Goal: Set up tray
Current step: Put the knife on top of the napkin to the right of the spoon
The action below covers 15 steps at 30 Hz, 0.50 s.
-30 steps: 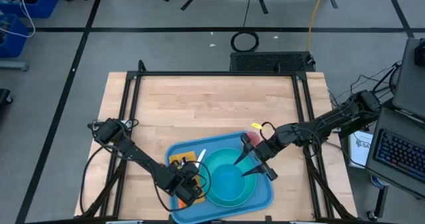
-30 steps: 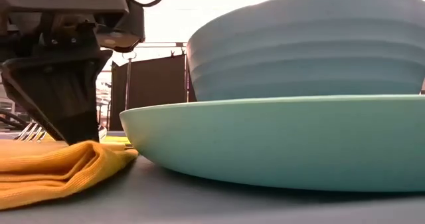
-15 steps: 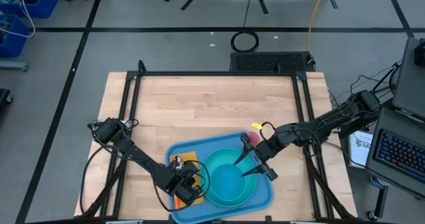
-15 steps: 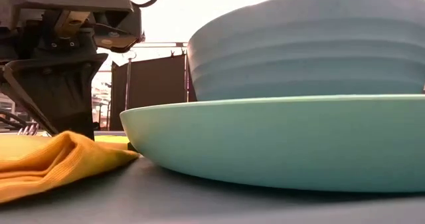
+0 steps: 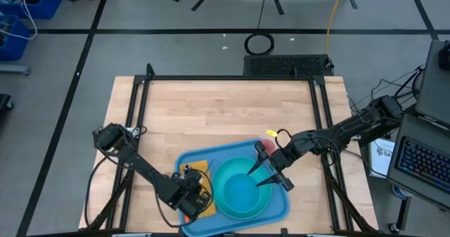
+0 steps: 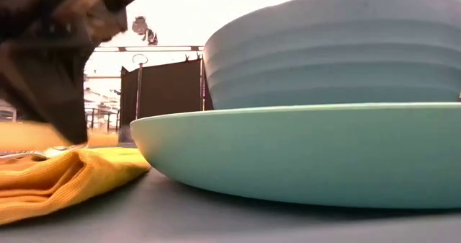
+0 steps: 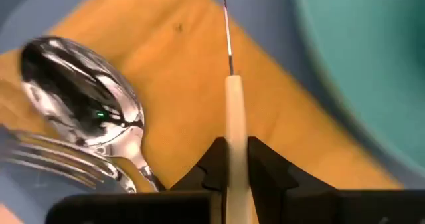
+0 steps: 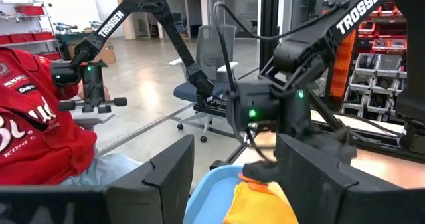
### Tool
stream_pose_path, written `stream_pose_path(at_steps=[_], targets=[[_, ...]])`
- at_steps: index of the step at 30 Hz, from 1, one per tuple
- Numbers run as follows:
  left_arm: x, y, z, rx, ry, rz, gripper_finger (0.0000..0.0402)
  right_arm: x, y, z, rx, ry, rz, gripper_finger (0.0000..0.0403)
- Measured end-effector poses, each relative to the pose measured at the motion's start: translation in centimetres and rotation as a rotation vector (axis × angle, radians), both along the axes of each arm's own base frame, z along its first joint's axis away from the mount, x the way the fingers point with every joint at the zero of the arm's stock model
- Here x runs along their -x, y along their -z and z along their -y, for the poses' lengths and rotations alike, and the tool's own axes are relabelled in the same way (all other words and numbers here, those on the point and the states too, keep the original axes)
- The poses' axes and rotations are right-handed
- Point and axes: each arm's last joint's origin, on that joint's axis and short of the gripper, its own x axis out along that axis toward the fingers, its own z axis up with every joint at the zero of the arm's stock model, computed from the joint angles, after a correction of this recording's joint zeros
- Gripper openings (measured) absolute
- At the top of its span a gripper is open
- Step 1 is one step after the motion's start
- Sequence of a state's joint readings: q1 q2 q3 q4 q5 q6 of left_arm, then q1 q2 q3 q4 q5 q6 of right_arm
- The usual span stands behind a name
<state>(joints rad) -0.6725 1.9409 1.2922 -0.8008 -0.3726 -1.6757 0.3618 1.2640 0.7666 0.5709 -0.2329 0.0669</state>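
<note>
Yellow cloth, a soft folded napkin point(image 5: 195, 168), lies at the left end of the big flat blue plastic tray point(image 5: 281, 207). My left end effector point(image 7: 236, 159) is low over that napkin. Its two dark fingers are nearly shut and pinch a thin pale knife handle point(image 7: 234, 111). Just beside it on the napkin lie a shiny metal spoon point(image 7: 83, 108) and a metal fork point(image 7: 46, 159).

Next comes the round teal plate point(image 6: 302, 153) with a light blue ribbed bowl point(image 6: 331, 48) sitting on it. Both rest in the middle of the tray, and the tray sits at the near side of the wooden surface point(image 5: 211, 117).

On the right, my right end effector point(image 5: 273, 170) hovers above the plate's far right edge. Its fingers are spread apart and hold nothing.

I think the tray is stiff and light, but smooth and a bit slippery. With dishes on it, it could tip. The low rim is the best place to grab, maybe at both short ends. The knife is thin and hard, so it could twist in my pinch.
</note>
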Motion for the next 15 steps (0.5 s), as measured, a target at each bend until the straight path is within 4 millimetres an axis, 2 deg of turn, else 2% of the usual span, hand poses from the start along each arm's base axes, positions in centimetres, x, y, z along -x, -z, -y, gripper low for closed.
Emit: stream_pose_path(at_steps=[7, 15], targets=[[1.4, -1.1, 1.9, -0.025, -0.127, 0.201, 0.0038, 0.0, 0.0, 0.0, 0.001, 0.000, 0.000, 0.0201], [2.0, -1.0, 5.5, 0.013, -0.250, 0.617, 0.0038, 0.0, -0.2, 0.0, 0.027, 0.000, 0.046, 0.0201]])
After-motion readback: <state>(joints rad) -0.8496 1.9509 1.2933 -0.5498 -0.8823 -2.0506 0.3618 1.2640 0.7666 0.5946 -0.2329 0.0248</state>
